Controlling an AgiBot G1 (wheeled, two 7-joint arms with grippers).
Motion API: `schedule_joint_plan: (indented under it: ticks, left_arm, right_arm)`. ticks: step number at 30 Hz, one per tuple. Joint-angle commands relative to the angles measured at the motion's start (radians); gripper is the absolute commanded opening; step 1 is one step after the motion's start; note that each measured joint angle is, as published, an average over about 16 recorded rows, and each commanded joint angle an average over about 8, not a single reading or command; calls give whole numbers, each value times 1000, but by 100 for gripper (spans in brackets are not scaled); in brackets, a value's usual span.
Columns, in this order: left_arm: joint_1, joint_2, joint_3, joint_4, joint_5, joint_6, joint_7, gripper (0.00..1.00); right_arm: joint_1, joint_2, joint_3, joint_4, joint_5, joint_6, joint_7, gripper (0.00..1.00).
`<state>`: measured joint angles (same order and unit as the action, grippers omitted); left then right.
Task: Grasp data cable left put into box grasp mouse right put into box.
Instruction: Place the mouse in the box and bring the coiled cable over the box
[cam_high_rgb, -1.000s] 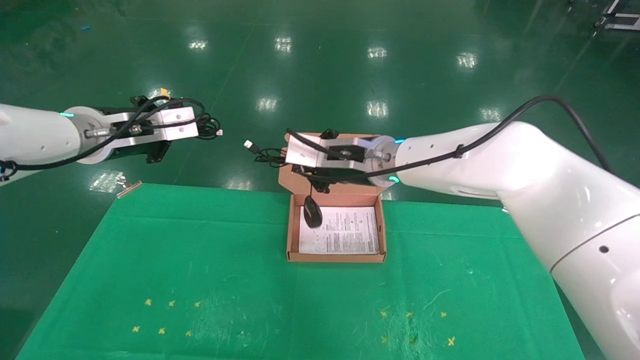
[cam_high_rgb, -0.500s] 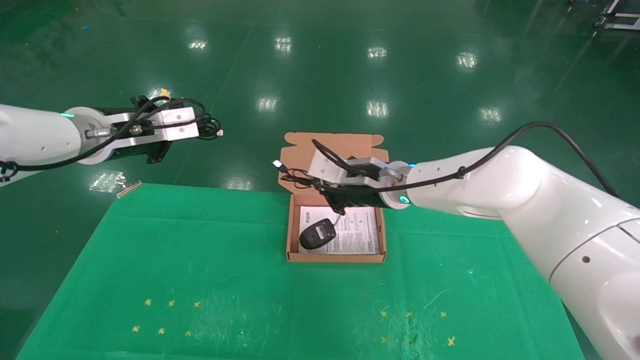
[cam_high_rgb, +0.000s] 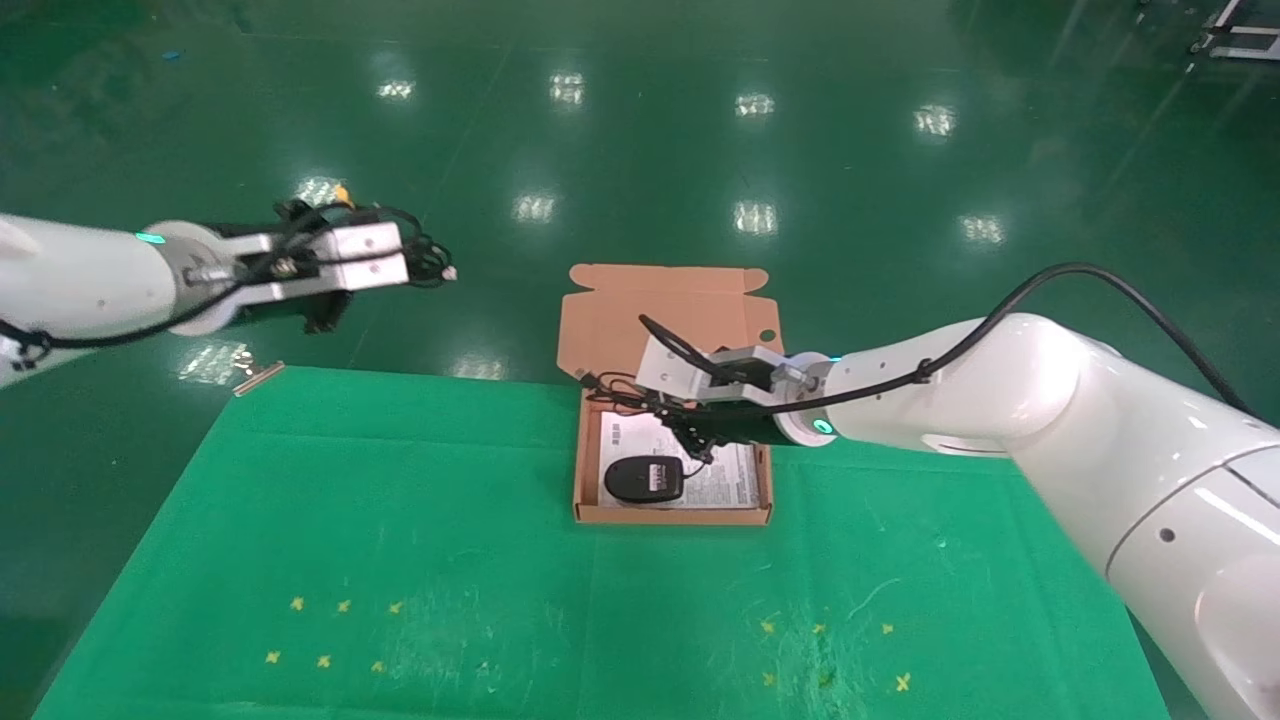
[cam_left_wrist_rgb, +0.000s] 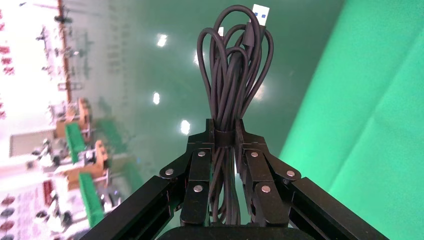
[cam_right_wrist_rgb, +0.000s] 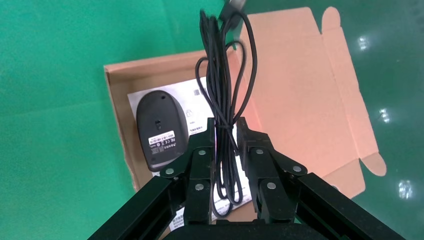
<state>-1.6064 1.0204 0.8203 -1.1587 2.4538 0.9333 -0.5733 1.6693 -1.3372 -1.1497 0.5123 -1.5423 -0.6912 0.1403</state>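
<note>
Right now my right jaws (cam_high_rgb: 697, 437) grip the mouse (cam_high_rgb: 645, 480) cord (cam_right_wrist_rgb: 223, 107) while my left jaws (cam_left_wrist_rgb: 224, 142) clamp the cable (cam_left_wrist_rgb: 235, 65) off the table's far left corner, so loose cord loops could spill over the box (cam_high_rgb: 672, 515) rim.

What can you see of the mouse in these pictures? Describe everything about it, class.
The mouse is small, black and oval, apparently plastic. It lies upside down inside the box, on the white printed sheet, with its label facing up. Its thin black cord runs up to the right gripper, which is shut on the bundled cord above the box.
</note>
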Motion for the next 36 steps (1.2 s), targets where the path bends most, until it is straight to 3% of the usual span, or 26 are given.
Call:
schedule_joint_plan:
  ticks: [1,9,22,36]
  left_arm:
    - [6,7,3,5,-7,-7,5,0]
    - [24,108,30,132,-67,-106,103,0]
    - [85,326,85,437,-279,-339,383,0]
    - [97,352,260,483,-645,-418,586,0]
  right_arm:
    - [-2,5,-5,12,-1,2,5,100]
    - [-4,62,-11,43,-6,-5,13,100]
    - [22,265,-19,161,-58,-7,83,100]
    - [16,391,-39,310,-122,-5,211,100]
